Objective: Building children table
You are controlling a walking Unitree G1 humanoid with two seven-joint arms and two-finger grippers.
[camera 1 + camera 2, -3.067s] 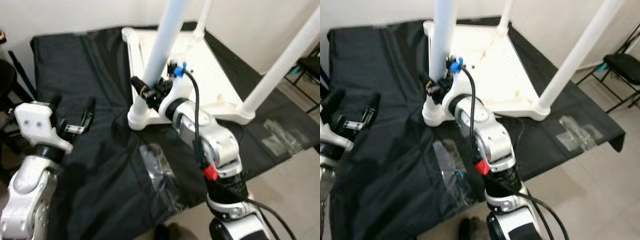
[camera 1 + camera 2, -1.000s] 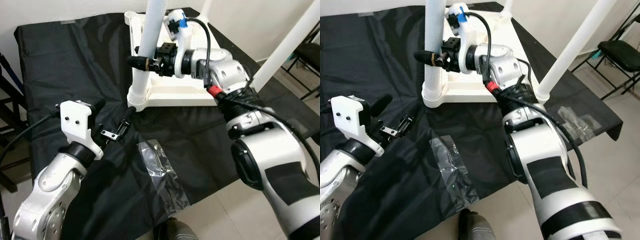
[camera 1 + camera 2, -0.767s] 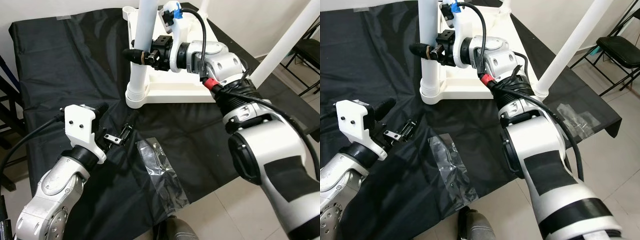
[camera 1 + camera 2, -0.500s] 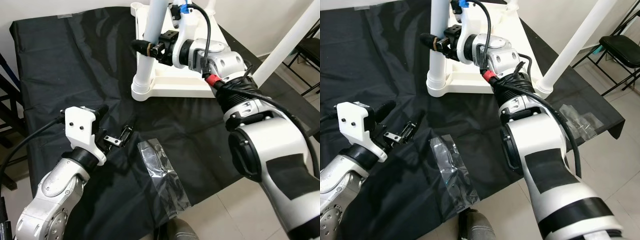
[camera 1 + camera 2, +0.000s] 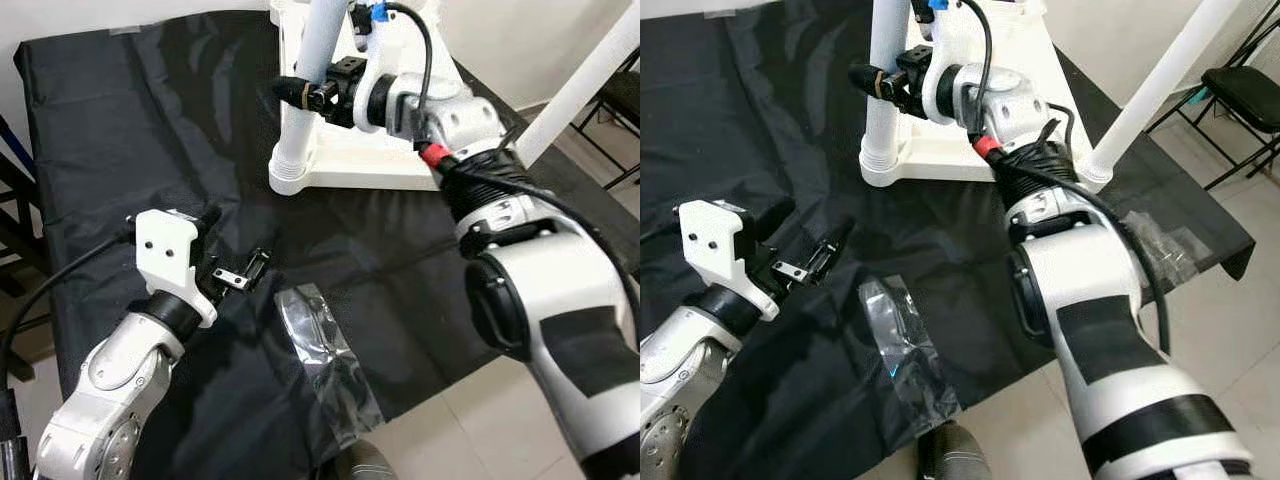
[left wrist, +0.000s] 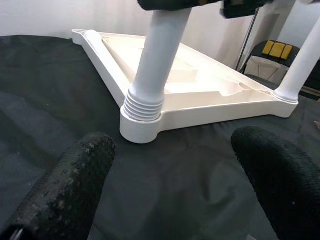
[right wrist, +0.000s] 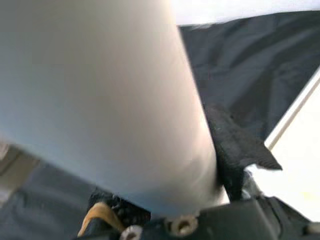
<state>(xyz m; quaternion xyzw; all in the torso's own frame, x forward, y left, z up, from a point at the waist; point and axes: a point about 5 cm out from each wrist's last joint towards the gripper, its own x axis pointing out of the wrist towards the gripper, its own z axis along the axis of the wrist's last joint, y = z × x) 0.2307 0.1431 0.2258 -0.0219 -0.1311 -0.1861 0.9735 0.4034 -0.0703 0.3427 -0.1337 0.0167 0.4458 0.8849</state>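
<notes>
At the top centre, the right hand (image 5: pixel 300 92) is clamped on the white table leg (image 5: pixel 311 70); the upturned tabletop (image 5: pixel 985 150) lies on the black cloth (image 5: pixel 150 120). Lower left, the left hand (image 5: pixel 235 250) hovers, fingers apart.

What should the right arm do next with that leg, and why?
Probably keep twisting: the right gripper is clamped on the near table leg, whose threaded collar still shows ridges above the tabletop socket. The left gripper hovers open.

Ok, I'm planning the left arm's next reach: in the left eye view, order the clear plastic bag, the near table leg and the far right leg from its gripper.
1. Clear plastic bag, just right of the left gripper.
2. Near table leg, ahead, held by the right gripper.
3. Far right leg, across the upturned table.
</notes>
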